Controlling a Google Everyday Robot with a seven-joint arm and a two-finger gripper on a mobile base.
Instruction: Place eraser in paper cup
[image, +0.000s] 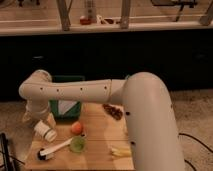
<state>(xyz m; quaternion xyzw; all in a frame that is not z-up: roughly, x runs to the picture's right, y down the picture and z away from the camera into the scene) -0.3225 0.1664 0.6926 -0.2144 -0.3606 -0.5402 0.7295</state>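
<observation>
my gripper hangs over the left end of the table, jaws spread wide, just above the paper cup. the cup lies tipped on its side, left of the orange ball. a green cup sits just in front of the ball, and a green bin stands behind.

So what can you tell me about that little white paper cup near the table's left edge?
The paper cup is small, white and slightly tapered, with a dark band near its lower right end. It looks like plain paper. It lies on its side on the wooden table, near the left edge, left of the orange ball. The gripper hangs just up and left of it; whether they touch is unclear.
</observation>
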